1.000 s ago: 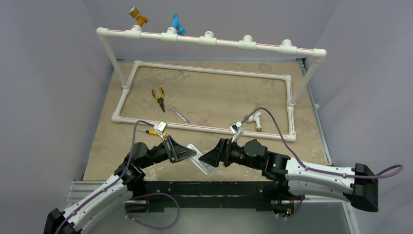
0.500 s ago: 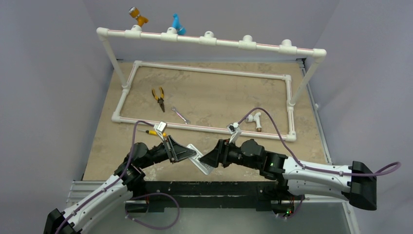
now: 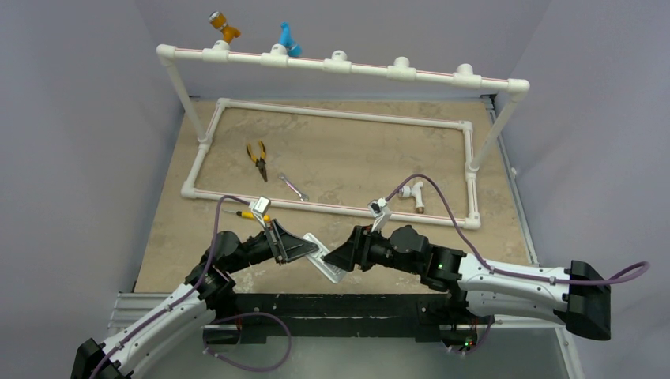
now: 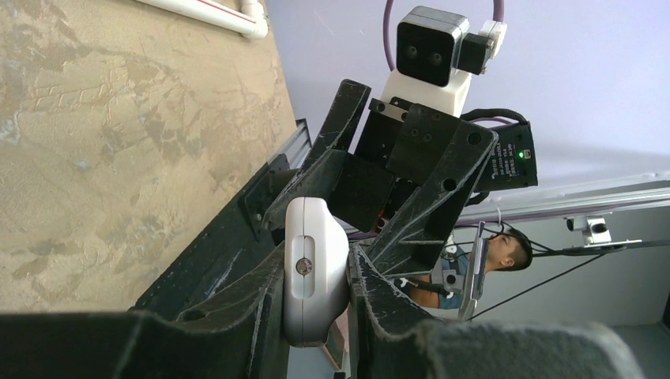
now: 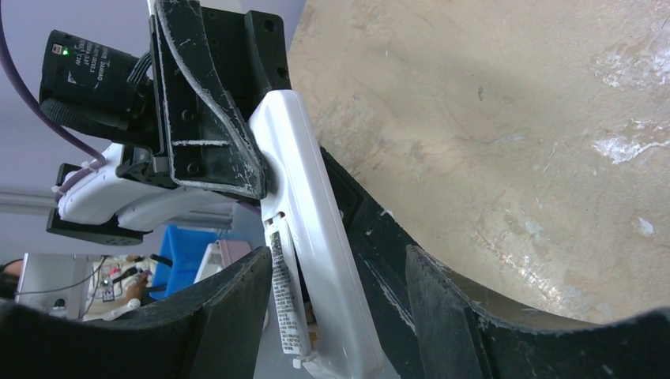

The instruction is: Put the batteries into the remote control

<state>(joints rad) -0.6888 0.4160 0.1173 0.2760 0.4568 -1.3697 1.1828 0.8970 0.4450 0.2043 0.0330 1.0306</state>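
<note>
Moved: right arm [image 3: 490, 276] edged slightly.
Left tool [image 4: 318, 308]: grips remote control [image 5: 304, 213].
Right tool [image 5: 336, 276]: wide, straddling it.
Batteries: unseen, loading pending.

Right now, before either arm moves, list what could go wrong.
1. The left pincer clamps the remote control by one end only, in the air near the front edge of the table. A nudge could twist it loose and drop it.
2. The right pincer straddles the remote close beside the left pincer's fingers. Closing could strike them.
3. No batteries show in any view, so loading may stall.
</note>
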